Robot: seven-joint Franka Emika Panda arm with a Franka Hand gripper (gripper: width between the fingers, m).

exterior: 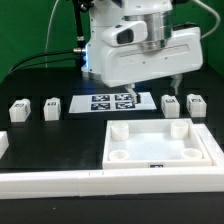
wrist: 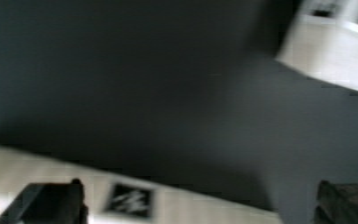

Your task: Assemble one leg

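Four small white legs with black-and-white markers stand on the black table. Two are at the exterior view's left [exterior: 19,110] [exterior: 50,107] and two at its right [exterior: 171,104] [exterior: 195,103]. My gripper [exterior: 150,86] hangs over the back middle of the table, above the back edge of the white tray-like piece, apart from every leg. In the wrist view the gripper [wrist: 201,205] is open and empty, its dark fingertips [wrist: 51,203] wide apart. Between them lie the black table and an edge of the white tray-like piece. No leg shows clearly in the wrist view.
The large white square tray-like piece [exterior: 205,150] with round corner sockets lies at front right. A white piece, blurred, also shows in the wrist view [wrist: 327,50]. A long white rail [exterior: 60,185] runs along the front edge, with a white block [exterior: 3,146] at far left.
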